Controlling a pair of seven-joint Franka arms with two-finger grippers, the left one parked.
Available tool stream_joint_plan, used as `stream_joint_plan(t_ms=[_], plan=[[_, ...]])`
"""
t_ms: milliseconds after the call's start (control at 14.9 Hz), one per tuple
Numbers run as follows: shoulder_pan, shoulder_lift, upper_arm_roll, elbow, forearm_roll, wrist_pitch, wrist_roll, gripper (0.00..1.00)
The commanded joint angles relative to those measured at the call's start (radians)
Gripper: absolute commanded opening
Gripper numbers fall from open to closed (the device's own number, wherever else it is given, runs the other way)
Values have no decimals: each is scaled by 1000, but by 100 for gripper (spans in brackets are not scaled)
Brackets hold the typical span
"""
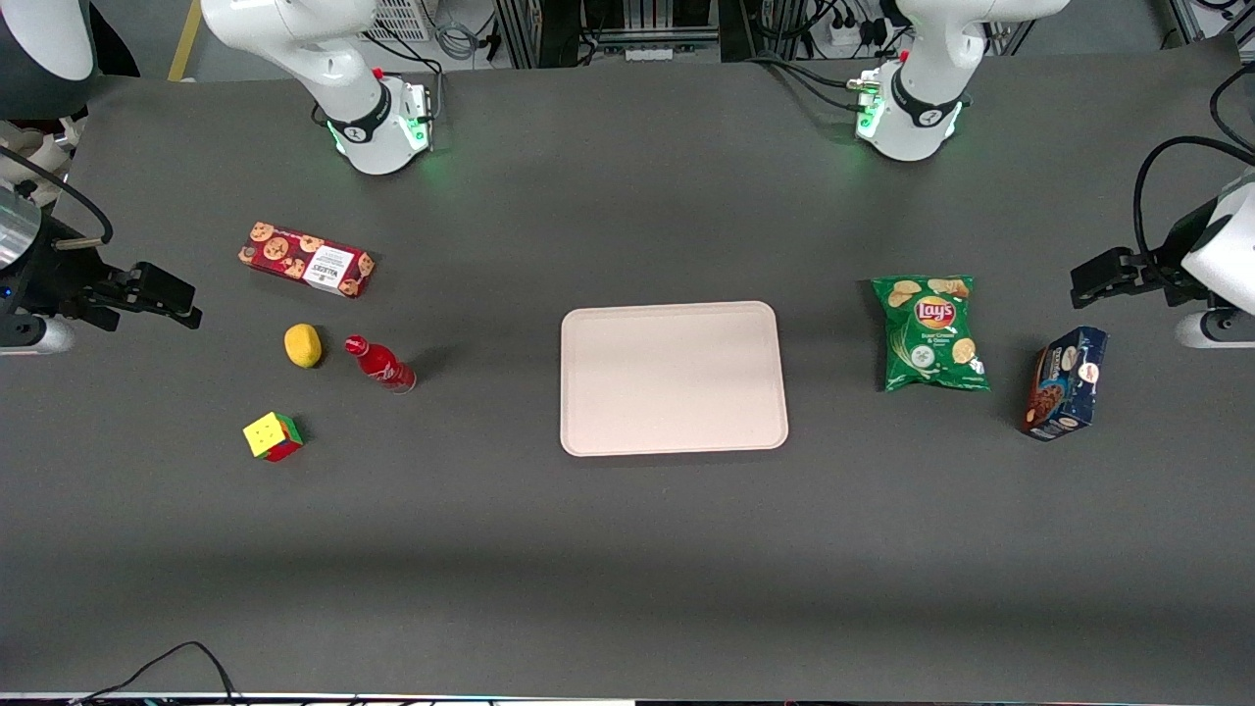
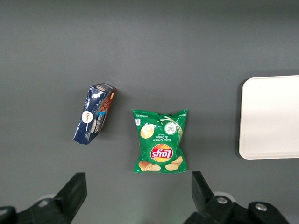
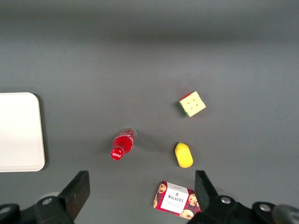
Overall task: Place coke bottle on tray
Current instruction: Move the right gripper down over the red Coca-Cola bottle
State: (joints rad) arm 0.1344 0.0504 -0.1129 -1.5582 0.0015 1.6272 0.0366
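Red coke bottle (image 1: 380,363) stands upright on the dark counter (image 1: 627,549), near the working arm's end, empty tray (image 1: 674,378) well apart from it toward the middle. All places below are taken from the bottle.

- Lemon (image 1: 303,345): just beside the bottle, not touching.
- Walkers cookie box (image 1: 307,259): near, farther from the front camera.
- Colour cube (image 1: 273,436): near, closer to the front camera.
- Lay's chip bag (image 1: 930,332) and dark blue cookie box (image 1: 1066,382): well apart, past the tray toward the parked arm's end.

End effector (image 1: 167,299): raised at the working arm's edge of the counter, fingers spread wide, holding nothing. Wrist view confirms both fingers (image 3: 77,191) apart with bare counter between them and the bottle (image 3: 123,143) ahead of the gap.

Key relation: the bottle sits tray-ward of the end effector and slightly nearer the front camera. Its long axis runs vertically, cap (image 1: 355,345) pointing up, base on the counter.

Judgement: task not yet started. The approach likely needs the fingers to close across the upright bottle. The cap end is clear of the lemon, so a grasp there looks safer; the upright bottle may tip over if nudged.
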Motion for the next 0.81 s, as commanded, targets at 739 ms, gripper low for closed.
stream_joint_plan(t_ms=[739], plan=[[22, 39, 52, -115, 18, 63, -12, 100]])
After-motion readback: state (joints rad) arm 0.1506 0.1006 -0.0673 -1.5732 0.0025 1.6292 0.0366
